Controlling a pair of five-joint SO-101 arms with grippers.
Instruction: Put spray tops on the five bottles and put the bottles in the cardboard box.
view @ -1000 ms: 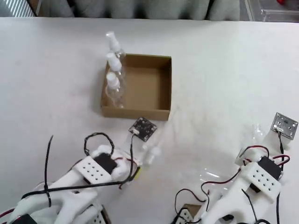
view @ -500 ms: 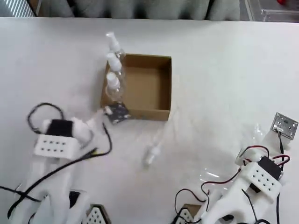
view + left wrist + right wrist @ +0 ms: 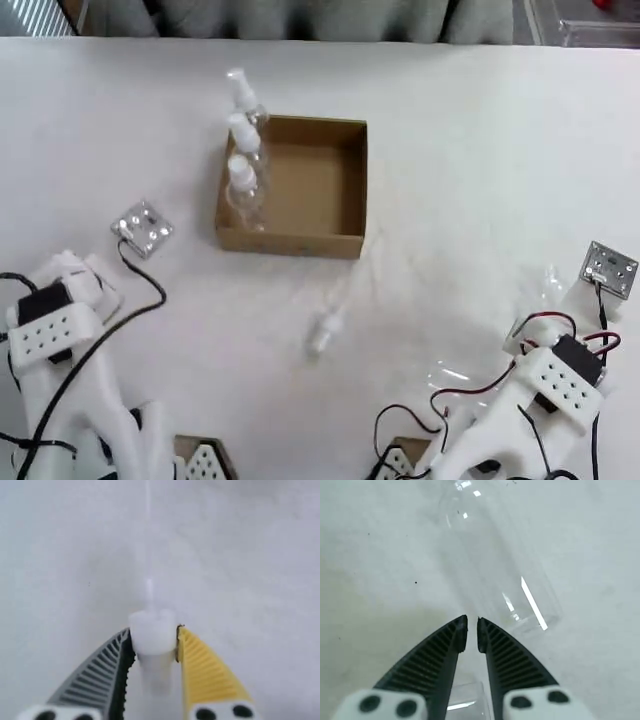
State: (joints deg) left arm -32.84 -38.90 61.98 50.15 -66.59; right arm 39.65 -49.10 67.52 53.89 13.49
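A spray top is pinched between the jaws of the left gripper, its thin tube pointed away from the tips. The jaws of the right gripper are pressed nearly together on nothing; a clear bottle is laid just beyond their tips. Farther ahead, a loose top is seen on the table, and beyond it three capped bottles are stood at one wall of the cardboard box.

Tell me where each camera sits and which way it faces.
High view: fixed above, looking down on the table, cardboard box, left arm and right arm.
Left wrist view: on the left arm, looking along the left tool, shut on a spray top.
Right wrist view: on the right arm, looking past the shut right tool at a clear bottle.
Shared: the white table.
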